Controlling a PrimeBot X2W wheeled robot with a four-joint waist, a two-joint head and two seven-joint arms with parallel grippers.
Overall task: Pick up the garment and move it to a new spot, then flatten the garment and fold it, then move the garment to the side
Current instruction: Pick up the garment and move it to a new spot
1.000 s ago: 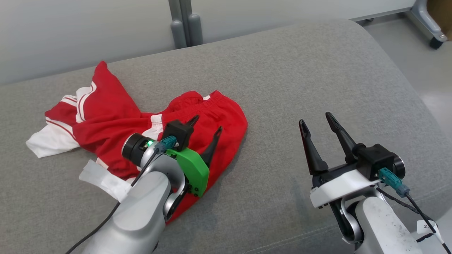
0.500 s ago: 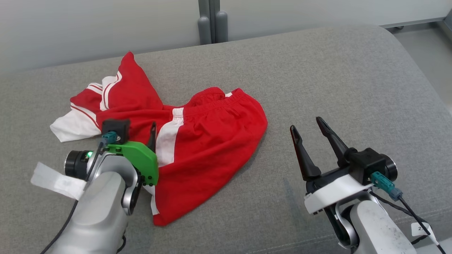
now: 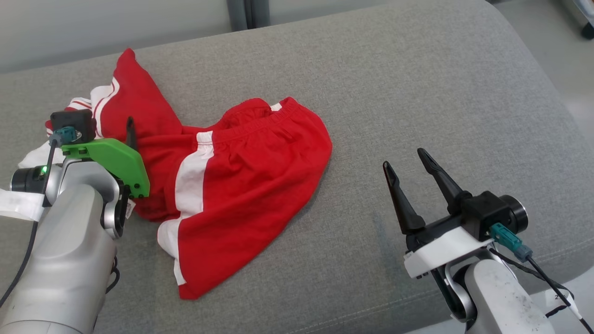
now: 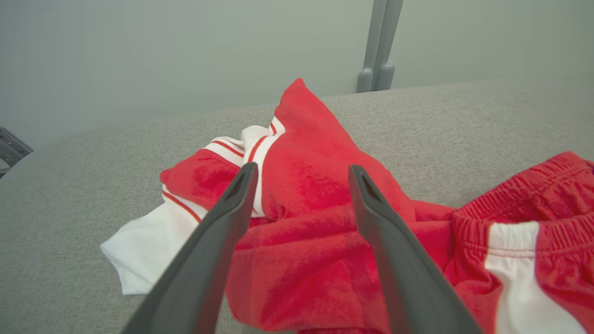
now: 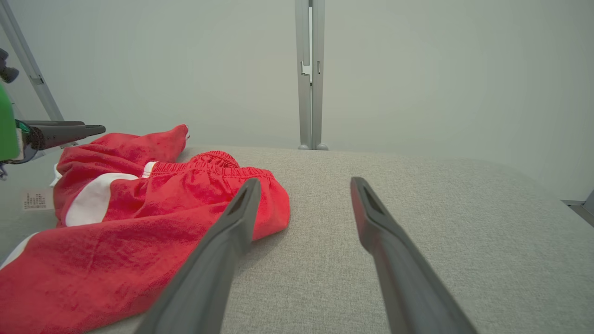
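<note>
Red fabric garment [image 3: 241,185] with white stripes fills the gap you look through between the two long dark fingers [image 4: 218,241] of your left gripper [image 4: 302,170]. They stand spread wide and grip nothing, and the crumpled red and white-trimmed folds lie beyond their tips. In the right wrist view one of those fingers seems to hang just above the cloth rather than press into it, though you cannot tell for sure. Behind the fingers a green plate [image 3: 111,160] sits on the wrist, and a white label [image 3: 16,208] hangs off the pale forearm. Your right gripper [image 3: 403,159] is likewise wide apart with nothing in it. Its tips point out over bare upholstery, near the garment's right edge but apart from it. The garment lies rumpled on the left half of the grey woven cushion [image 3: 417,93]. Its gathered elastic waistband is toward the far middle, a broad white side stripe runs down toward the near hem, and a bunched part with thin red-and-white trim sits at the far left by your left wrist. Past the cushion's far edge you have a pale wall [image 5: 441,69] and an upright grey metal post [image 5: 310,74].
</note>
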